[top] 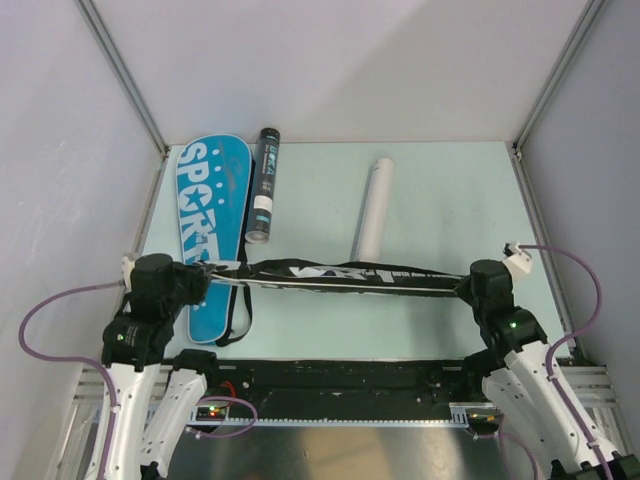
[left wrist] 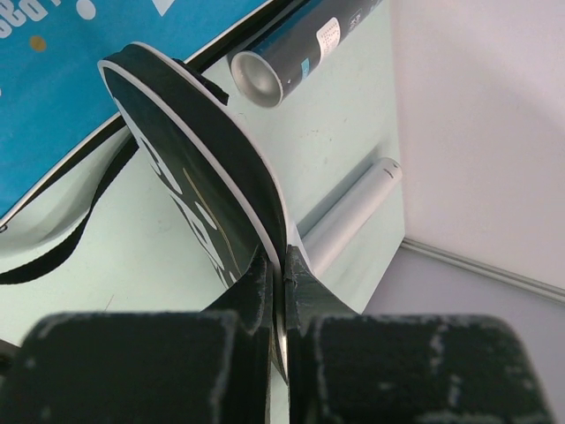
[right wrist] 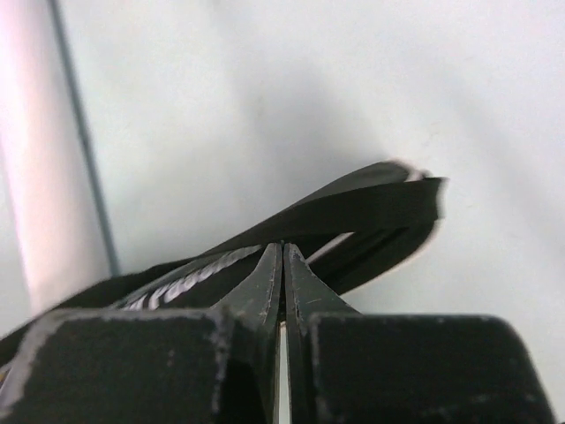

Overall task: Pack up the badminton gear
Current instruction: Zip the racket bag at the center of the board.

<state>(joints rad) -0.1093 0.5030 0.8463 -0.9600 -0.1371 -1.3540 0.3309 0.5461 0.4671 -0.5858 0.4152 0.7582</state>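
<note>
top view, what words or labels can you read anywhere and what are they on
"SPORT", big white letters on the blue racket cover, last letter partly covered.
White print on the black racket cover: seen nearly edge-on, not readable.
Teal print and a white label on the black tube: too small to read.
No text shows on the white tube.
</note>
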